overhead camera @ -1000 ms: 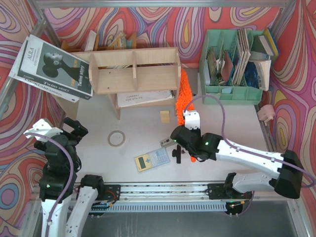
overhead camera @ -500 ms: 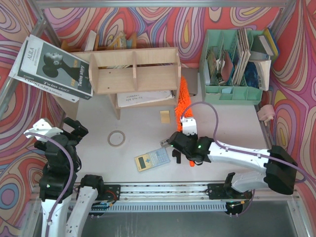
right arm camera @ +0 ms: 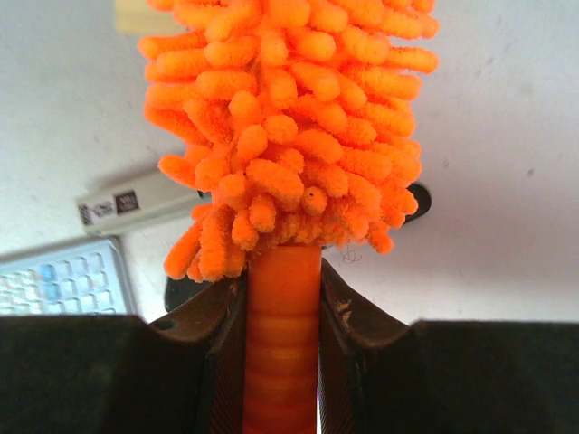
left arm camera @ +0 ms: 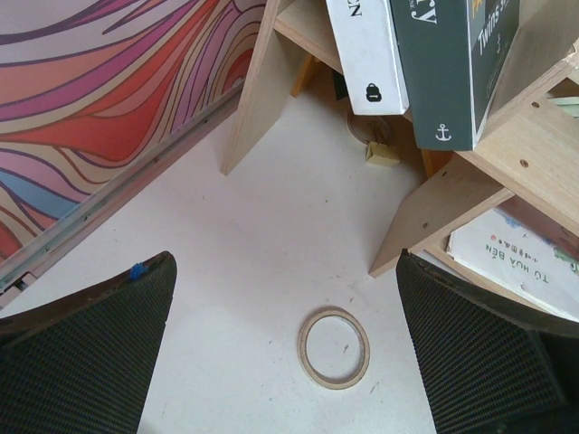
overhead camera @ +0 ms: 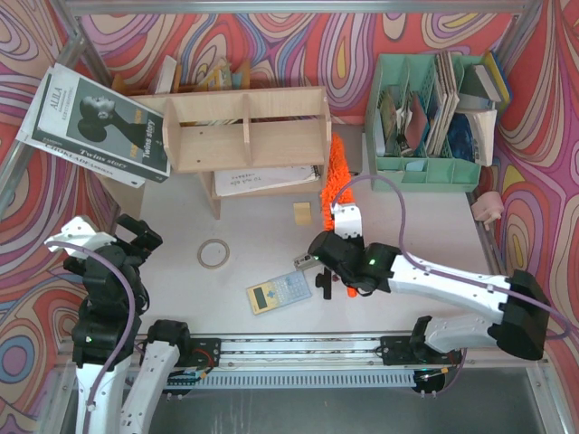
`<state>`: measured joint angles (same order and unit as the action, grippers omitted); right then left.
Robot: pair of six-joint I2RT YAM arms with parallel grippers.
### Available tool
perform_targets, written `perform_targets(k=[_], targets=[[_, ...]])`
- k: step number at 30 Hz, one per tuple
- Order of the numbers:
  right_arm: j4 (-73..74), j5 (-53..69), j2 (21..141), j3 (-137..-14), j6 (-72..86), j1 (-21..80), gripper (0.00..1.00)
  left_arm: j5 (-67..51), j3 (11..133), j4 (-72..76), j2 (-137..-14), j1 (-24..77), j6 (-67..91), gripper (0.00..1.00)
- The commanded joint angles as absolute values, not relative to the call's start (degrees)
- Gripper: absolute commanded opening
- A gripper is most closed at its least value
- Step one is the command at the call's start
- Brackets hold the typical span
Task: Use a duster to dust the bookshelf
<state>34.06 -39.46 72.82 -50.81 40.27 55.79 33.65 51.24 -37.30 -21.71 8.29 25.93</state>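
One white table [overhead camera: 262, 231], swirl-patterned walls [overhead camera: 298, 45], bookshelf [overhead camera: 244, 127] at rear — right claw [right arm camera: 282, 312] pinching duster [right arm camera: 289, 117] by handle, left claw [left arm camera: 285, 303] spread.

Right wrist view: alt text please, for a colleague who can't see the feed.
The right gripper is shut on the thin orange handle of the duster, just below its fluffy orange head, which fills the upper middle of the view. Behind it lies the white tabletop, with a calculator corner at lower left.
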Motion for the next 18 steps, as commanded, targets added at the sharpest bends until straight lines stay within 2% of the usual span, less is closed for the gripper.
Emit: perform_targets(k=[1, 8, 18], targets=[[30.19, -44.47, 67.3, -59.04, 33.68, 56.48, 0.0, 33.2, 50.67, -36.41, -22.01, 7.91, 26.28, 0.98], [29.08, -44.12, 64.55, -60.27, 32.55, 56.48, 0.0, 32.89, 50.79, -36.62, -22.33, 7.89, 26.33, 0.98], [28.99, -38.47, 66.9, -49.96, 41.35, 56.49, 0.0, 32.63, 50.79, -36.56, -22.21, 7.87, 26.28, 0.99]])
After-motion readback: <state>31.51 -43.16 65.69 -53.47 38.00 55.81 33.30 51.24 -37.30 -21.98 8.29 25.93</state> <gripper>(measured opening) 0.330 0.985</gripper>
